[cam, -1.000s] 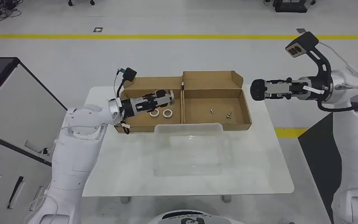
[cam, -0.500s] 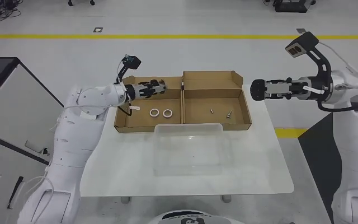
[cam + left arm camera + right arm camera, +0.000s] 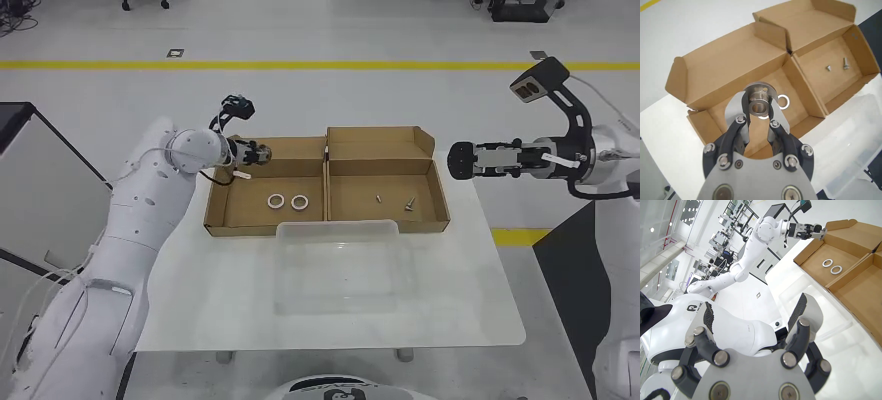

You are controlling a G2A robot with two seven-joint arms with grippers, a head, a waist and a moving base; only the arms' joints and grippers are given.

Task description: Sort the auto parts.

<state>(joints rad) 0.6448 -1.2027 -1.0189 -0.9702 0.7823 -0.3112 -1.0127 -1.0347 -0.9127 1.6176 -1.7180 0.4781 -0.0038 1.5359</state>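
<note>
While the left gripper (image 3: 758, 109) hung over the far outer corner of the left cardboard box (image 3: 725, 62), its fingers were closed narrowly on a flanged metal bushing (image 3: 758, 103). They gripped the sleeve, with the flange lying just beyond the fingertips. Below that gripper, on the box floor, lay two flat washers (image 3: 785, 102), side by side and close together. The held bushing partly hid one of them in the left wrist view. Farther from the gripper, toward the other arm, the right cardboard box (image 3: 865, 49) stood against the first. Two small bolts (image 3: 846, 63) lay near each other on its floor. A clear plastic bin (image 3: 337, 226) sat on the white table (image 3: 480, 290), just on the robot's side of both boxes and nearer the robot than the left gripper. The right gripper (image 3: 755, 301) was spread wide with nothing between its fingers. It was held out past the outer end of the right box, with its fingers pointing toward that box.
</note>
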